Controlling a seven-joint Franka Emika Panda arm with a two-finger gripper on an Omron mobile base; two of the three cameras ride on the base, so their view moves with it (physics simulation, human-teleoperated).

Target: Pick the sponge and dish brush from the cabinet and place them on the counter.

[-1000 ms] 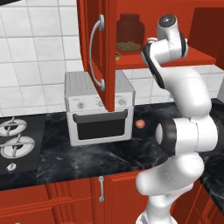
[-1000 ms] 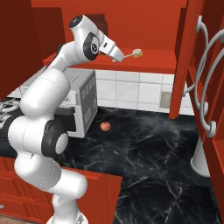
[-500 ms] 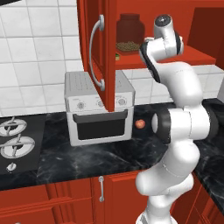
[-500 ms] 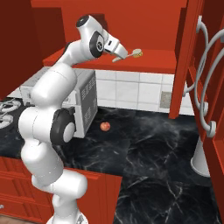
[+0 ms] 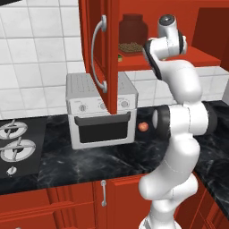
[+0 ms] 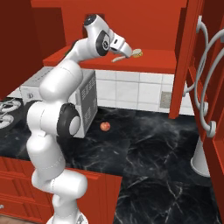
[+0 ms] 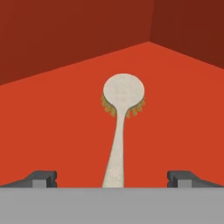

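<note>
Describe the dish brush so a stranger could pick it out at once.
Look up at the open red wall cabinet above the black counter. On its red inner shelf, just ahead of the open gripper, lies the dish brush. It is cream, with a round head fringed by yellowish bristles and a slim handle, unlike the dark jar further along.

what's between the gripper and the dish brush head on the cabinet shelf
Only the dish brush's own pale handle, running from its head back between the open gripper fingertips, over bare red cabinet shelf. The hand view shows it.
</note>
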